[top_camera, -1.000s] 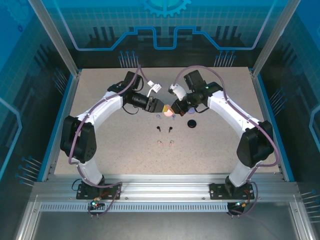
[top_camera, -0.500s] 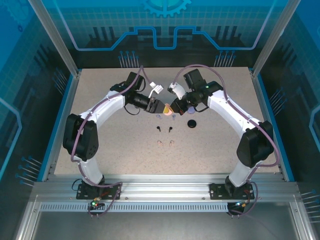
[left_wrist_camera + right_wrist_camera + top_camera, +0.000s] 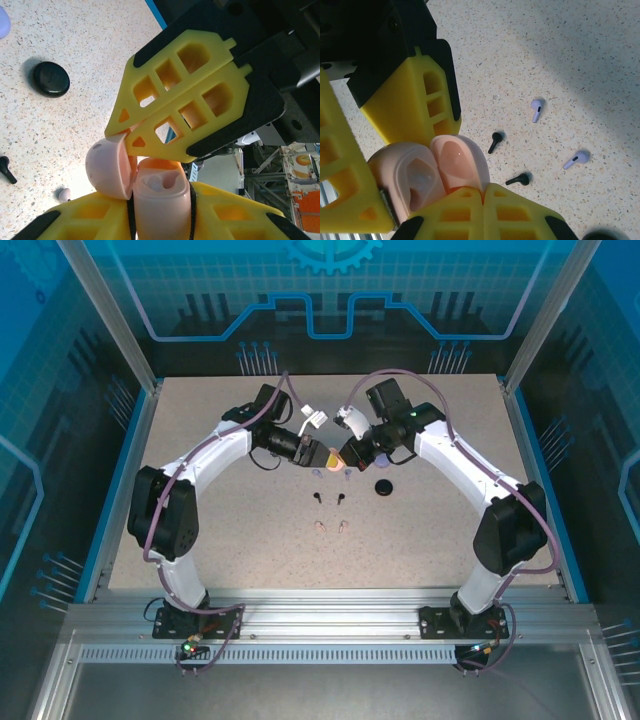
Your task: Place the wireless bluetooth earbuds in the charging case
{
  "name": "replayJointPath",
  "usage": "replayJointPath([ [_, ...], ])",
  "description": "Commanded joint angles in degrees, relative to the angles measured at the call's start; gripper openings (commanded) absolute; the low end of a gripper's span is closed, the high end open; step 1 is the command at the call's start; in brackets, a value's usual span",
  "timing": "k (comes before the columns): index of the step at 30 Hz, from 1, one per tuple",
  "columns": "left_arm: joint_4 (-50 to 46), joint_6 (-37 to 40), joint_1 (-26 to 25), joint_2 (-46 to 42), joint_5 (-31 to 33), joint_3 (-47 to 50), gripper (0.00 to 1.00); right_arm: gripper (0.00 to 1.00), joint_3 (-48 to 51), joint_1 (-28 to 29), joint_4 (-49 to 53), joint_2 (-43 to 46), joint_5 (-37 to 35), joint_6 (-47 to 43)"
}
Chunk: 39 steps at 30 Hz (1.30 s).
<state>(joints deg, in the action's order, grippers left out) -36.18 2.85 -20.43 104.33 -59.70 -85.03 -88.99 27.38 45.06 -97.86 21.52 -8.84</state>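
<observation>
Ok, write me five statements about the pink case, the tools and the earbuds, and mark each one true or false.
1. The left tool holds the pink case. True.
2. The pink case's lid is closed. False: it stands flipped open.
3. The black case lies on the table. True.
4. The pale pink earbuds sit inside the pink case. False: both lie on the table.
5. The right tool is spread wide. False: its fingers are shut together, with the tips at the lid.

No text, label or number is legible anywhere.
</observation>
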Motion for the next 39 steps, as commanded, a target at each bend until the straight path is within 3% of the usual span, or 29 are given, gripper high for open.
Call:
replayJointPath([
  [1, -0.6, 1.23, -0.47, 0.38, -2.79, 0.11, 0.29, 0.0, -1.6, 0.75, 0.23, -0.38, 0.37, 0.58],
  [8, 0.48, 0.73, -0.51, 0.63, -2.68, 0.57, 0.23, 0.0, -1.73, 0.72, 0.24, -0.4, 0.16, 0.67],
  [11, 0.71, 0.75, -0.49, 0.77, -2.61, 0.99, 0.16, 0.0, -1.86, 0.71, 0.21, -0.22, 0.22, 0.75],
  [15, 2.52, 0.1, -0.49, 0.2, -2.13, 2.54, 0.0, 0.0, -1.84, 0.37, -0.38, 0.24, 0.27, 1.49],
  [18, 5.26, -1.05, -0.49, -1.43, -1.33, 5.17, 0.0, 0.0, -2.0, -0.33, -0.93, 0.66, -0.5, 2.96],
  [26, 14.46, -5.31, -0.04, -8.9, 2.06, 13.92, 0.0, 0.34, -3.33, -0.92, -0.33, 2.52, -5.46, 5.6],
  [33, 22.57, -9.63, 1.01, -15.89, 7.91, 21.53, 0.0, 0.5, -3.81, -2.56, 1.11, 7.05, -8.01, 12.41],
  [39, 37.72, -15.9, 2.4, -27.87, 22.21, 33.92, 0.0, 0.55, 1.71, -2.48, 3.57, 9.57, -10.29, 24.79],
])
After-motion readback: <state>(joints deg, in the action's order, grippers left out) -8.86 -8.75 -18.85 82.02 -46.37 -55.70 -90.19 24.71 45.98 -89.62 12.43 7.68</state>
